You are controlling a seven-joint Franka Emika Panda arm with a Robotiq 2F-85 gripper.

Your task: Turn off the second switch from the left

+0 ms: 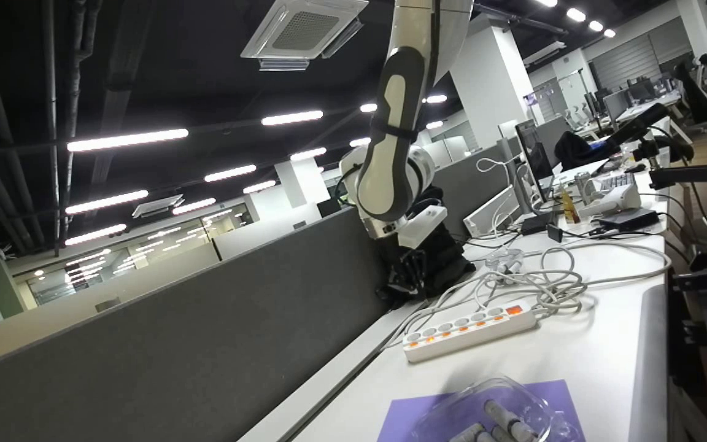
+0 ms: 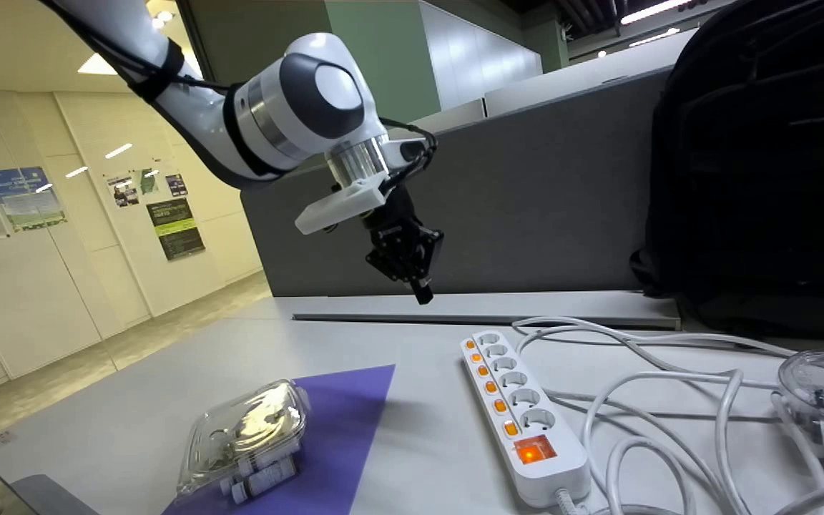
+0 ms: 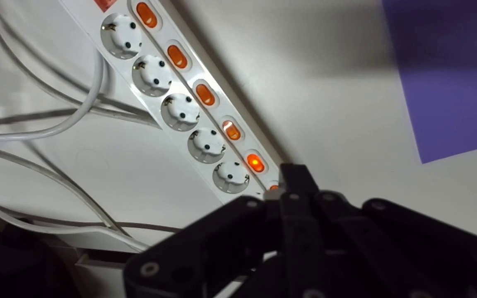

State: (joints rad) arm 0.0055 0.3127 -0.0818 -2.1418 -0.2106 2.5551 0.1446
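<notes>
Gripper (image 2: 423, 292) clenched nr pwr strip (image 1: 473, 338), 2nd-from-L switch (image 3: 255, 162) lit, wall posters (image 2: 176, 243) illegible

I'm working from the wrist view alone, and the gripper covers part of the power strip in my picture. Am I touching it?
Observer: No. Both exterior views show a gap between the gripper and the power strip.
Operator: I see one glowing switch, then a sliver of another switch. Does the row run on past that?
Observer: No. Both exterior views show that sliver belongs to the last in the row, so the glowing one is second from that end.
Operator: And where my frame cuts the strip off at top left, anything lit?
Observer: Yes. In an exterior view the big main switch glows there.
</notes>
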